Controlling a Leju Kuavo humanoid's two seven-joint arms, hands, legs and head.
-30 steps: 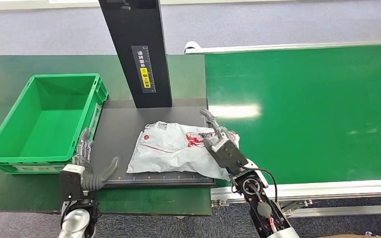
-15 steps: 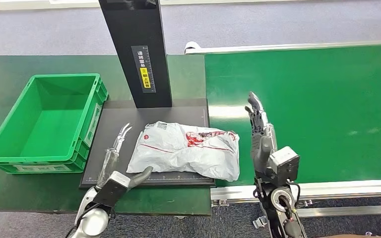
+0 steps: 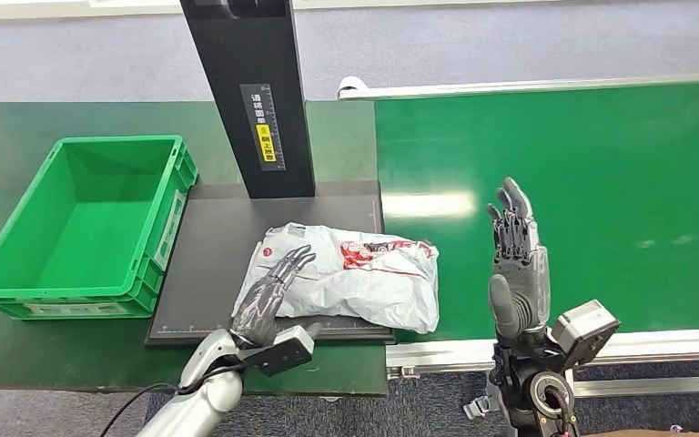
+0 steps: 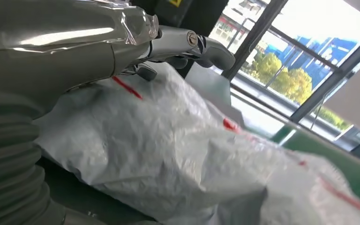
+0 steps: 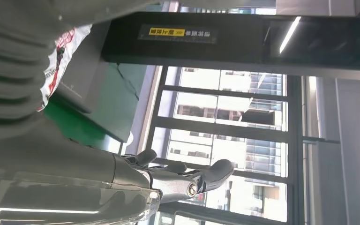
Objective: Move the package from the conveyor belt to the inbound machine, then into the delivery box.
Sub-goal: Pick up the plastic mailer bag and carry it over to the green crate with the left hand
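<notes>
Head view: one white package point(image 3: 346, 278) lies on the dark platform point(image 3: 209, 264) of the inbound machine, whose black column point(image 3: 250, 91) stands beyond it. The left hand point(image 3: 268, 296) moves over the package's near-left part, fingers stretched and close together, gripping nothing. One green delivery box point(image 3: 82, 228) sits well to that hand's left. The right hand point(image 3: 517, 264) is raised upright over the green conveyor belt point(image 3: 582, 200), just right of the package, fingers straight, holding nothing.

Left wrist view: the left hand's fingers point(image 4: 201, 47) are over the crumpled package point(image 4: 178, 159).

Right wrist view: the right hand point(image 5: 187, 180) is spread in the air, the column point(image 5: 225, 42) beyond it.
</notes>
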